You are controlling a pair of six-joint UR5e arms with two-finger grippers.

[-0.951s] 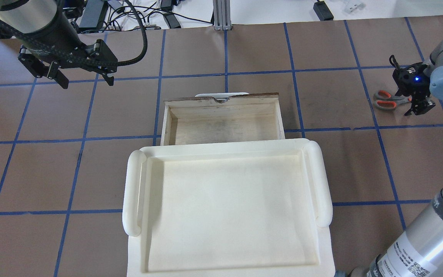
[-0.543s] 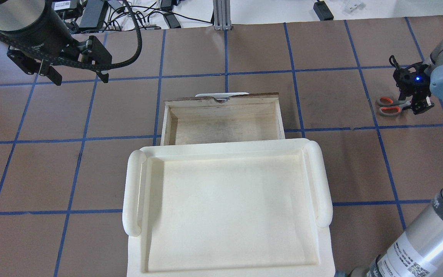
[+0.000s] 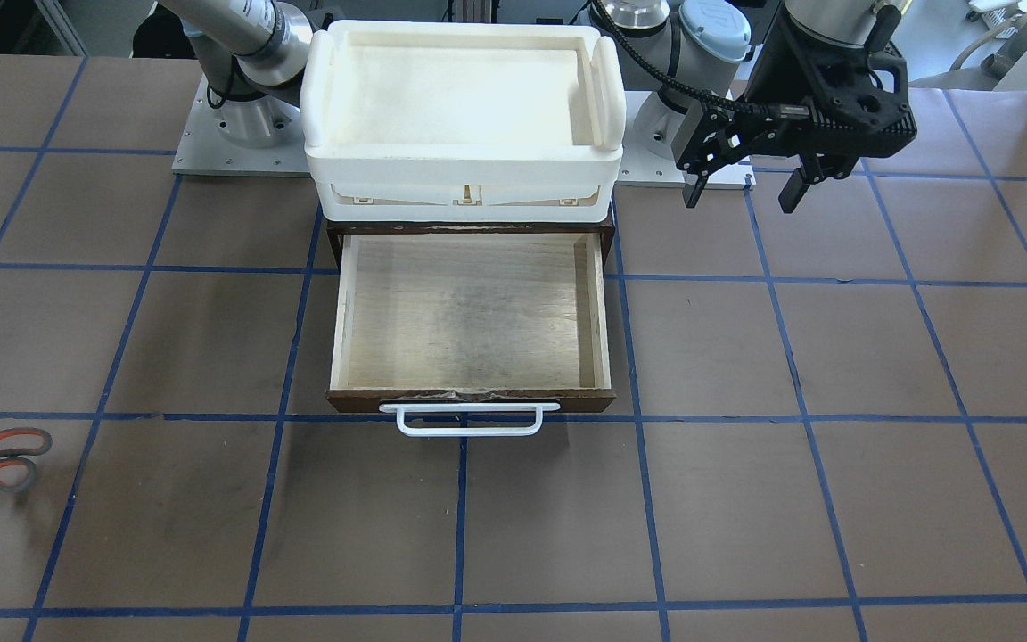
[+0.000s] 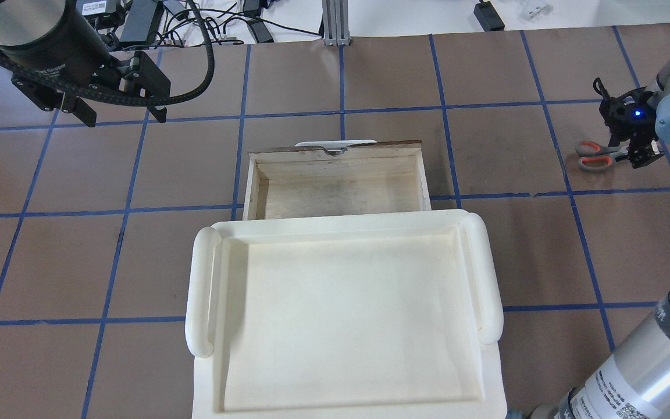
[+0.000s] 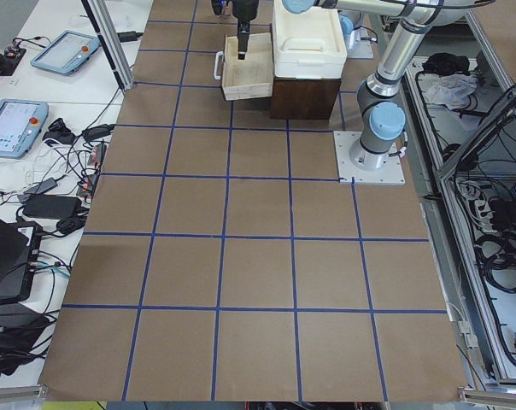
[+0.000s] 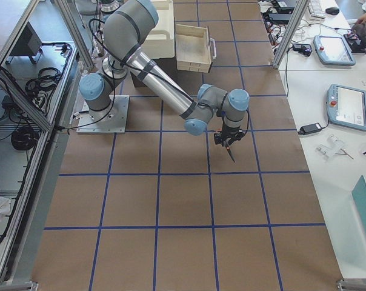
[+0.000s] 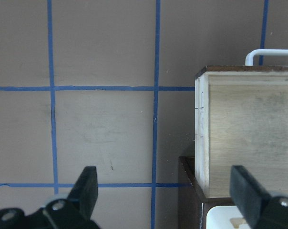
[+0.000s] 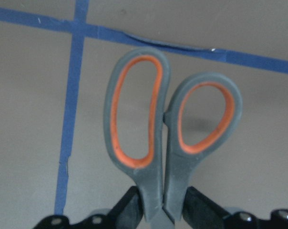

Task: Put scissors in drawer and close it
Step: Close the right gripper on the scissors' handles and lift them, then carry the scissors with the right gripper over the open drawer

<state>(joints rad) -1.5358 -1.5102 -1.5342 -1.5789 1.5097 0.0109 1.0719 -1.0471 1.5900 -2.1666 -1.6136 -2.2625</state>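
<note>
Since the earlier overhead frames, the right gripper [image 8: 164, 209] had closed on the scissors [image 8: 153, 171], and the left gripper [image 4: 124, 118] had drawn back a little toward the far left corner. Your right fingers [image 8: 127, 206] were clamped on the grey shanks just below the two orange-lined loops. The loops pointed toward the drawer side, and the blades were sticking out past the gripper on the other side. Clearance from the table [image 4: 515, 250] could not be confirmed, though a soft shadow under the loops suggested a slight lift. The drawer [image 4: 335, 169] stood pulled open and empty, well apart from the scissors. The white tray [image 4: 200, 291] sat higher, just behind the open part. The left fingers stood wide apart with nothing between them, off to the drawer's left. Recommendation: hold the clamp firm, since a grip this close to the loops would likely let the blades swing. Raise the scissors clear before crossing. Bring them down over the open plywood floor, forward of the tray's edge. Release only when low, so the white bar handle [image 3: 469, 419] remains free for closing.
</note>
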